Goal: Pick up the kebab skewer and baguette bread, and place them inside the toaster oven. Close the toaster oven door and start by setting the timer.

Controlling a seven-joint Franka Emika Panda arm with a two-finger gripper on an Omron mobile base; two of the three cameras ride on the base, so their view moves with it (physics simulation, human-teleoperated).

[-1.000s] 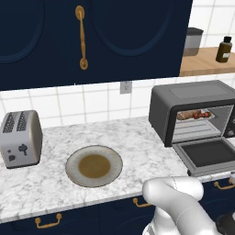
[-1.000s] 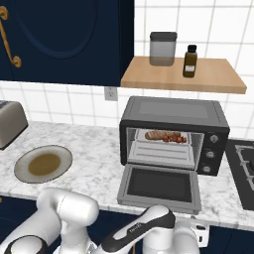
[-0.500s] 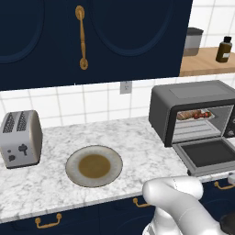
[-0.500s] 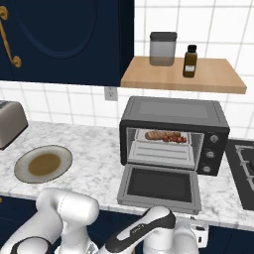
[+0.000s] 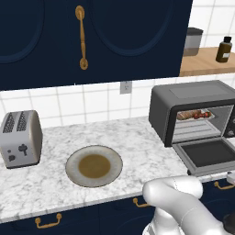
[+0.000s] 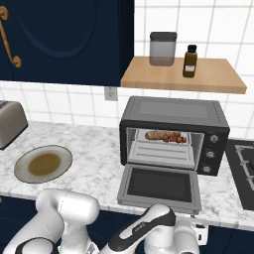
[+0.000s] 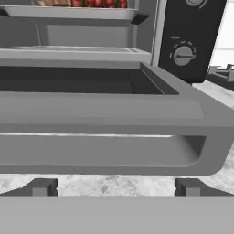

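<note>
The wide dark drop-down toaster oven door (image 7: 91,132) lies flat just ahead of the claw (image 7: 114,188), its grey handle bar running crosswise. The 2 fingers stand fully spread, holding nothing.

The marble surface (image 5: 50,179) carries a silver toaster (image 5: 20,139) at the left, a round plate (image 5: 94,165) (brown centre) in the middle, and the toaster oven (image 5: 195,114) at the right, door dropped open.
</note>
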